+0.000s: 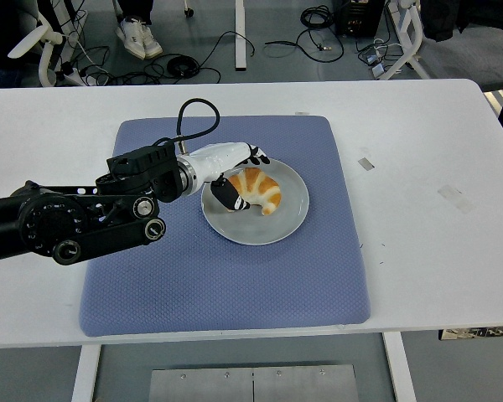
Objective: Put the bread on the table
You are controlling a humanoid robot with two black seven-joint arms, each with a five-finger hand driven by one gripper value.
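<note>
The croissant [256, 191] lies on the grey plate [277, 226], on the blue mat [226, 276] toward the counter's [427, 251] far edge; the left hand [235, 172] cups its left end, fingers half-curled around it. A loose hold could drop it or drag the plate; whether the fingertips truly grip is hidden beneath the palm.
</note>
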